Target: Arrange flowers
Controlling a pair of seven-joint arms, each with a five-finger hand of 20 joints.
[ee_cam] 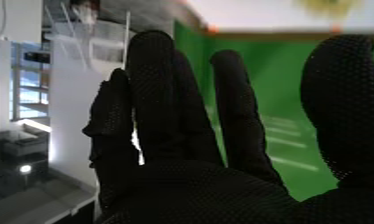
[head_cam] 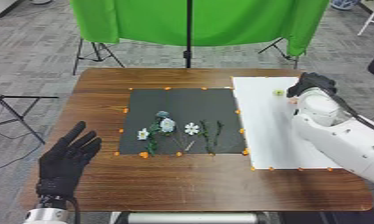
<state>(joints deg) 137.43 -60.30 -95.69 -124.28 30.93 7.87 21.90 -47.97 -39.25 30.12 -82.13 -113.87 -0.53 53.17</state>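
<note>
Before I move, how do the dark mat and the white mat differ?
The white mat reaches nearer the robot than the dark mat does. The dark mat carries several flowers, the white mat a small yellow-green item near its far edge. Both lie flat, with orange pieces along their edges.

We list: one left hand [head_cam: 66, 162], fingers straight, spread, wrist [head_cam: 53, 201] behind it; one right hand [head_cam: 314, 83], fingers extended, thumb apart, white arm [head_cam: 345, 145] behind it.
</note>
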